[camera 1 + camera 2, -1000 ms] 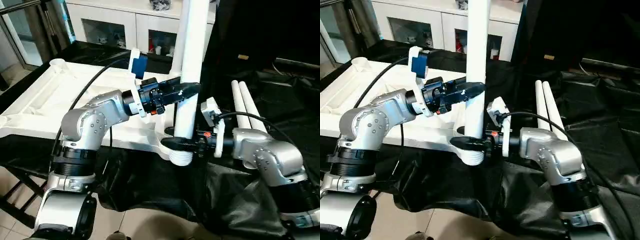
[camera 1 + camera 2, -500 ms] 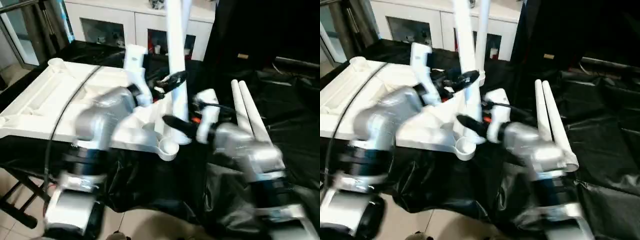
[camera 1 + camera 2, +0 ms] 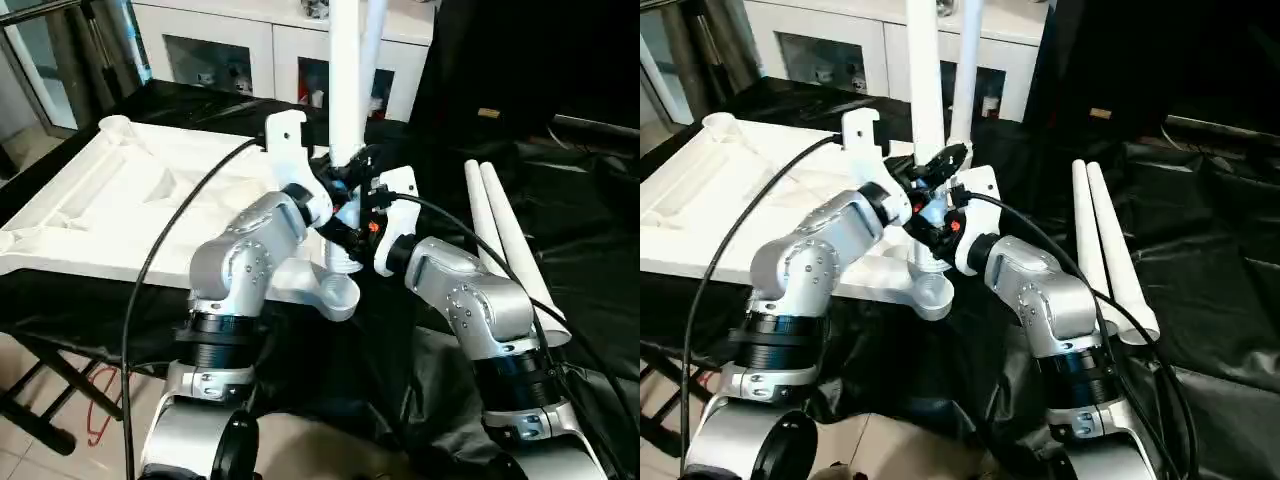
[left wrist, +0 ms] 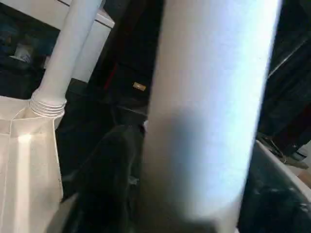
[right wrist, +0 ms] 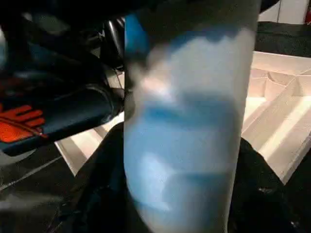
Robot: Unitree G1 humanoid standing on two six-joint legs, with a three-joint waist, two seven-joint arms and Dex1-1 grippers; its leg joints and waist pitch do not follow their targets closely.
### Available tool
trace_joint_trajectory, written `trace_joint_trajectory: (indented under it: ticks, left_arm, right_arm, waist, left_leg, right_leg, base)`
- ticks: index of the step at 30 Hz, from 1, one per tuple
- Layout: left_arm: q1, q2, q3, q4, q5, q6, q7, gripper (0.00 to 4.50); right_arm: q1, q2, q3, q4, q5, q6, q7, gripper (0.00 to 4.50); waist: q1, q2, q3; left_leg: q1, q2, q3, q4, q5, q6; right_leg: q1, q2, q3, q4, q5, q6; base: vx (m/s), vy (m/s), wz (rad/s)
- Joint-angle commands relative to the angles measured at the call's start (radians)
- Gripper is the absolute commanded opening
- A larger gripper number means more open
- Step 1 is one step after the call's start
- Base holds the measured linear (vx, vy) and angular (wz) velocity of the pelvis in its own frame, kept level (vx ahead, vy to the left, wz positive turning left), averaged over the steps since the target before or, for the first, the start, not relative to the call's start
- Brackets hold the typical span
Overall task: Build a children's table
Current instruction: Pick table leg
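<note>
The white tabletop [image 3: 120, 190] lies underside up on black sheeting [image 3: 580, 230]. Both grippers meet at its near right corner, around the base of an upright leg [image 3: 345, 90]. The left gripper [image 3: 345, 180] reaches in from the left and the right gripper [image 3: 350, 235] from the right, lower down; each wrist view has the leg close between that gripper's fingers, so both appear clasped on it. The corner socket [image 3: 340, 295] looks empty just near of the leg, so I judge the leg is not yet seated there.

If either grip slackens, the long leg could tip, or its end could miss the socket and slide off the rim. The two grippers crowd each other, and their cables [image 3: 1040, 240] hang close by.

A second leg [image 3: 965, 70] stands in the far socket. Two spare legs [image 3: 505, 250] lie on the sheeting to the right, and a white cabinet [image 3: 230, 50] stands beyond.
</note>
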Motion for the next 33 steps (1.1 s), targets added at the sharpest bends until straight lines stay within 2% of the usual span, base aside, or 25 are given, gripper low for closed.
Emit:
trace_joint_trajectory:
  ticks: [1, 2, 3, 4, 5, 7, 10, 11, 13, 15, 16, 17, 20, 22, 24, 27, 33]
  left_arm:
    - [-0.014, 0.013, 0.081, 0.012, 0.004, -0.033, 0.059, 2.4]
    - [-0.013, 0.016, 0.075, 0.009, -0.001, -0.03, 0.049, 2.26]
    - [-0.011, 0.021, 0.066, 0.005, -0.002, -0.025, 0.034, 2.14]
    - [-0.008, 0.03, 0.054, 0.002, -0.005, -0.024, 0.011, 2.15]
    - [-0.008, 0.043, 0.041, 0.0, -0.009, -0.026, -0.022, 2.15]
    - [-0.007, 0.056, 0.03, -0.004, -0.016, -0.028, -0.059, 2.06]
    - [-0.01, 0.127, -0.002, -0.004, -0.051, -0.021, -0.223, 1.98]
    - [-0.01, 0.146, -0.01, -0.001, -0.059, -0.011, -0.26, 1.96]
    - [-0.008, 0.176, -0.025, -0.005, -0.077, -0.002, -0.334, 1.96]
    - [0.004, 0.213, -0.058, -0.026, -0.102, -0.001, -0.453, 1.95]
    - [0.01, 0.225, -0.073, -0.037, -0.115, 0.007, -0.498, 1.95]
    - [0.016, 0.235, -0.085, -0.052, -0.13, 0.015, -0.539, 1.95]
    - [0.022, 0.244, -0.09, -0.083, -0.204, 0.068, -0.634, 1.95]
    - [0.022, 0.247, -0.093, -0.086, -0.214, 0.076, -0.651, 1.95]
    - [0.02, 0.254, -0.111, -0.092, -0.223, 0.079, -0.692, 1.95]
    - [0.008, 0.249, -0.116, -0.073, -0.217, 0.065, -0.698, 1.95]
    - [0.012, 0.266, -0.14, -0.081, -0.202, 0.064, -0.729, 1.95]
  right_arm:
    - [-0.006, -0.003, -0.004, -0.046, 0.007, -0.028, 0.016, 1.97]
    - [-0.007, -0.008, -0.005, -0.045, 0.008, -0.026, 0.02, 1.97]
    - [-0.007, -0.01, -0.01, -0.044, 0.019, -0.02, 0.029, 2.32]
    - [-0.006, -0.019, -0.016, -0.045, 0.029, -0.013, 0.043, 2.53]
    - [-0.007, -0.032, -0.021, -0.044, 0.039, -0.005, 0.061, 2.67]
    - [-0.006, -0.051, -0.022, -0.045, 0.048, 0.005, 0.086, 2.75]
    - [0.011, -0.177, 0.005, -0.06, 0.086, 0.063, 0.265, 2.99]
    - [0.018, -0.204, 0.015, -0.066, 0.089, 0.064, 0.303, 3.2]
    - [0.029, -0.241, 0.026, -0.074, 0.099, 0.069, 0.356, 3.2]
    - [0.04, -0.279, 0.034, -0.092, 0.129, 0.091, 0.42, 3.47]
    - [0.043, -0.29, 0.036, -0.098, 0.141, 0.1, 0.439, 3.53]
    - [0.045, -0.297, 0.039, -0.104, 0.149, 0.106, 0.453, 3.57]
    - [0.043, -0.313, 0.047, -0.105, 0.163, 0.119, 0.481, 3.59]
    - [0.042, -0.314, 0.047, -0.104, 0.166, 0.122, 0.488, 3.59]
    - [0.039, -0.307, 0.03, -0.111, 0.201, 0.142, 0.507, 3.59]
    - [0.037, -0.301, 0.013, -0.122, 0.229, 0.16, 0.519, 3.59]
    - [0.014, -0.293, 0.009, -0.094, 0.212, 0.155, 0.484, 3.59]
  waist:
    - [-0.001, -0.001, -0.075]
    - [0.0, 0.0, -0.076]
    - [0.0, -0.001, -0.076]
    - [0.001, 0.0, -0.076]
    - [0.001, -0.003, -0.076]
    - [0.002, 0.0, -0.076]
    - [0.008, 0.001, -0.076]
    - [0.01, 0.004, -0.075]
    - [0.011, 0.002, -0.076]
    - [0.011, 0.0, -0.076]
    - [0.013, -0.005, -0.077]
    - [0.01, -0.002, -0.075]
    - [0.009, -0.004, -0.074]
    - [0.007, -0.003, -0.073]
    - [0.007, -0.003, -0.071]
    - [0.007, -0.005, -0.07]
    - [0.008, -0.005, -0.073]
  left_leg:
    - [0.005, 0.018, -0.005, -0.067, -0.177, 0.0]
    - [0.006, 0.019, -0.005, -0.066, -0.173, 0.001]
    - [0.006, 0.019, -0.004, -0.066, -0.171, 0.002]
    - [0.006, 0.02, -0.005, -0.067, -0.169, 0.003]
    - [0.006, 0.019, -0.005, -0.067, -0.172, 0.006]
    - [0.006, 0.021, -0.006, -0.068, -0.163, 0.01]
    - [0.01, 0.02, -0.004, -0.065, -0.157, 0.022]
    - [0.013, 0.023, -0.002, -0.065, -0.157, 0.022]
    - [0.009, 0.023, -0.003, -0.065, -0.154, 0.019]
    - [0.009, 0.022, -0.003, -0.065, -0.156, 0.021]
    - [0.01, 0.022, -0.003, -0.065, -0.151, 0.026]
    - [0.007, 0.025, -0.003, -0.066, -0.149, 0.024]
    - [0.005, 0.021, -0.001, -0.063, -0.152, 0.024]
    - [0.009, 0.023, -0.001, -0.063, -0.165, 0.022]
    - [0.012, 0.025, -0.002, -0.065, -0.179, 0.017]
    - [0.011, 0.022, -0.002, -0.065, -0.19, 0.012]
    - [0.01, 0.022, -0.003, -0.065, -0.175, 0.004]
  right_leg:
    - [0.061, -0.065, 0.043, -0.086, -0.296, -0.086]
    - [0.061, -0.066, 0.044, -0.085, -0.289, -0.09]
    - [0.06, -0.065, 0.044, -0.085, -0.286, -0.091]
    - [0.061, -0.065, 0.044, -0.083, -0.278, -0.094]
    - [0.062, -0.065, 0.044, -0.083, -0.276, -0.092]
    - [0.063, -0.065, 0.044, -0.08, -0.259, -0.091]
    - [0.064, -0.064, 0.044, -0.079, -0.243, -0.108]
    - [0.059, -0.065, 0.047, -0.078, -0.234, -0.119]
    - [0.065, -0.067, 0.046, -0.074, -0.227, -0.132]
    - [0.065, -0.069, 0.045, -0.076, -0.241, -0.139]
    - [0.068, -0.071, 0.046, -0.075, -0.246, -0.144]
    - [0.065, -0.07, 0.046, -0.073, -0.246, -0.151]
    - [0.068, -0.072, 0.045, -0.074, -0.263, -0.161]
    - [0.064, -0.073, 0.045, -0.079, -0.299, -0.152]
    - [0.061, -0.071, 0.044, -0.083, -0.335, -0.142]
    - [0.061, -0.07, 0.043, -0.089, -0.383, -0.119]
    - [0.06, -0.07, 0.042, -0.09, -0.396, -0.096]
  base:
    - [0.0, 0.0, 0.0]
    - [0.0, 0.0, 0.0]
    - [0.0, 0.0, 0.0]
    - [0.0, 0.0, 0.0]
    - [0.0, 0.0, 0.0]
    - [0.0, 0.0, 0.0]
    - [0.0, 0.0, 0.0]
    - [0.0, 0.0, 0.0]
    - [0.0, 0.0, 0.0]
    - [0.0, 0.0, 0.0]
    - [0.0, 0.0, 0.0]
    - [0.0, 0.0, 0.0]
    - [0.0, 0.0, 0.0]
    - [0.0, 0.0, 0.0]
    - [0.0, 0.0, 0.0]
    - [0.0, 0.0, 0.0]
    - [0.0, 0.0, 0.0]
